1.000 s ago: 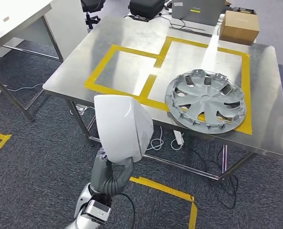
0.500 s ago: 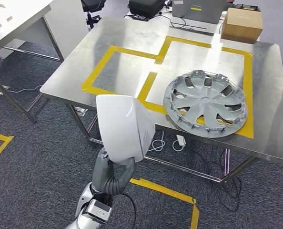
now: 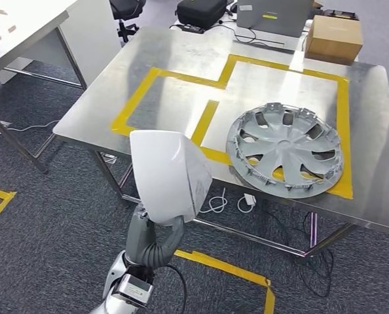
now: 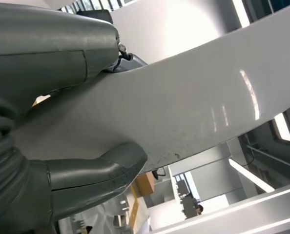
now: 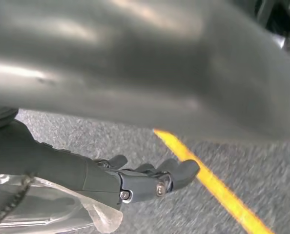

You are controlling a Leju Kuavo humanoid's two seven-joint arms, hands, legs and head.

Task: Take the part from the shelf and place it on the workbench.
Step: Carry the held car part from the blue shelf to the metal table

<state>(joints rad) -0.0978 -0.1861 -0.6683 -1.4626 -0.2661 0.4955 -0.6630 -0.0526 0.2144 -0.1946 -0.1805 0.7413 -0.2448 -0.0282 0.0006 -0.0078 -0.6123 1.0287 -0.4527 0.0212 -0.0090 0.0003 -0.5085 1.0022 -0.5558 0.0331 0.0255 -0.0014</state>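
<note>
Clearly gripped in the left hand point(image 3: 150, 239): a glossy white curved plastic panel point(image 3: 169, 173), raised above the grey carpeted floor point(image 3: 49, 222). Seen from the left wrist, thick grey thumb point(image 4: 110, 168) pressed under the panel's edge, darker fingers point(image 4: 62, 53) clamped over its other face. Beyond those fingers, just past the panel's far side, a bare steel counter point(image 3: 183, 65) marked with yellow tape rectangles point(image 3: 207, 118). Further out from the fingers and toward the robot's right, a round silver plastic hubcap point(image 3: 284, 148) lying flat on the counter, overlapping the tape. At the counter's far edge, a brown cardboard box point(image 3: 333, 38). Right hand point(image 5: 136, 178) hanging above carpet and a yellow floor line point(image 5: 210, 187), fingers loosely curled, near together, holding nothing.
</note>
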